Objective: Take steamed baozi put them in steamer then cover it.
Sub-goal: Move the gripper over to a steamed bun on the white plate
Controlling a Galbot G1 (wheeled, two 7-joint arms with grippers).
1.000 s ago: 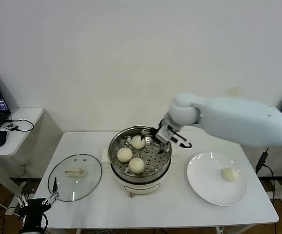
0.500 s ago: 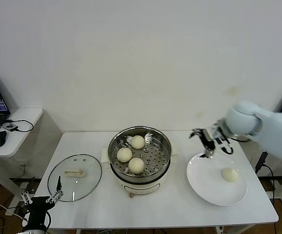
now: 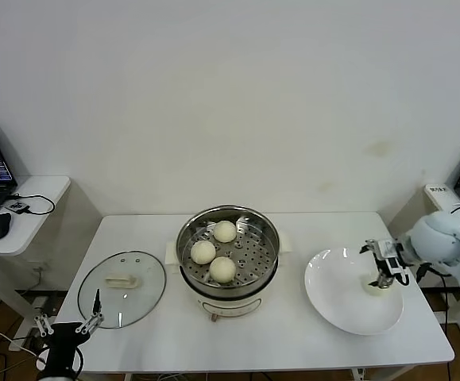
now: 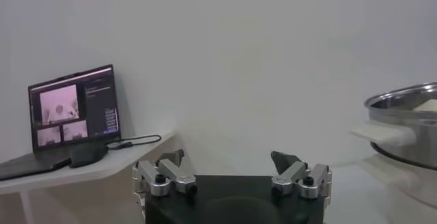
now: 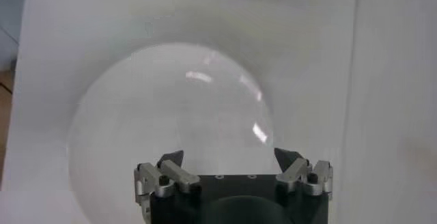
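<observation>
The right gripper (image 3: 385, 268) is hanging with its jaws spread wide and nothing between them, over the flat round white plate (image 3: 333, 305) near the right edge of the white rectangular tabletop (image 3: 293, 341). Just beneath it, mostly hidden in the head view, is lying the last small smooth cream-white steamed bun (image 3: 375, 287), toward the plate's right side. In the right wrist view the plate (image 5: 136, 130) is filling only part of the frame and the bun is not showing, so how squarely the claw is lined up over it cannot be told.

Three more cream-white buns (image 3: 203, 252) are sitting on the perforated tray inside the round shiny stainless-steel steamer (image 3: 268, 238) at the tabletop's middle. The round clear glass cover with its cream-white handle (image 3: 123, 288) is lying flat near the left edge.

The step in hand looks like fetching the fourth bun. The next move is calling for a descent around the bun and a gentle closing, since it probably dents easily.

The left gripper (image 4: 232, 174) is waiting, open and empty, near the tabletop's front left corner.
</observation>
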